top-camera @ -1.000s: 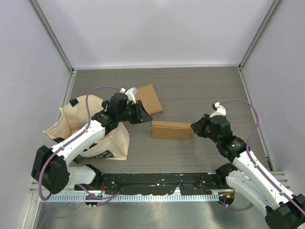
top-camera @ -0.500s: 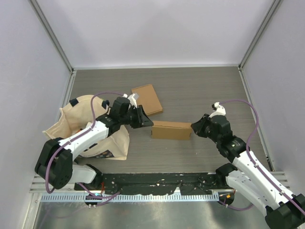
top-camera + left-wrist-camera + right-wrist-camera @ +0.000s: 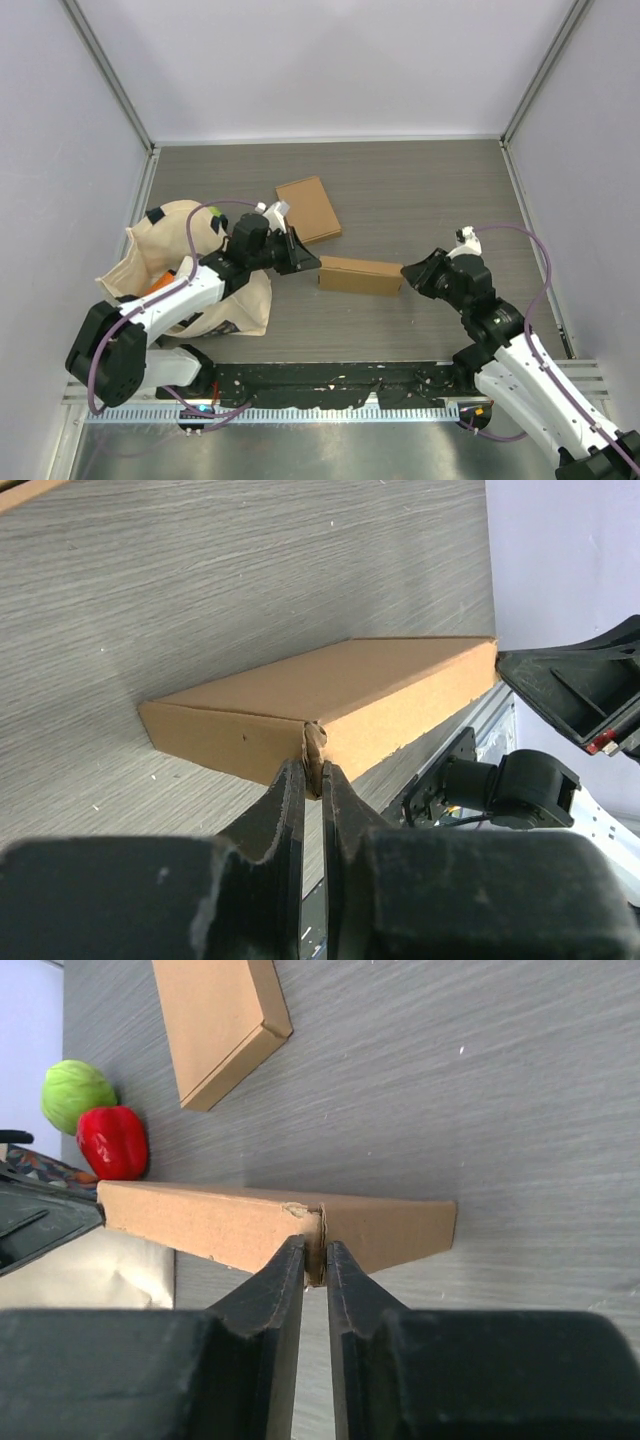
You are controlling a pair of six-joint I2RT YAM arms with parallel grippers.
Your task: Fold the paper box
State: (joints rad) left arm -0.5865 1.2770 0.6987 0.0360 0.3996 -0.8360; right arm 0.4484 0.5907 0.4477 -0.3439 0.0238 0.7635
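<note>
Canvas bag (image 3: 150,262) lay at the left, with the left arm (image 3: 180,295) stretched low across it. The left gripper (image 3: 308,262) pinched narrowly on the left end flap of the box (image 3: 360,274), which stood on its long narrow edge mid-table (image 3: 420,190). The right arm (image 3: 510,340) bent leftward, and the right gripper (image 3: 408,270) pinched the opposite end.

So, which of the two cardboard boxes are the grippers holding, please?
The nearer box, pinched at its ends by the left gripper and right gripper; the farther box lies alone.
</note>
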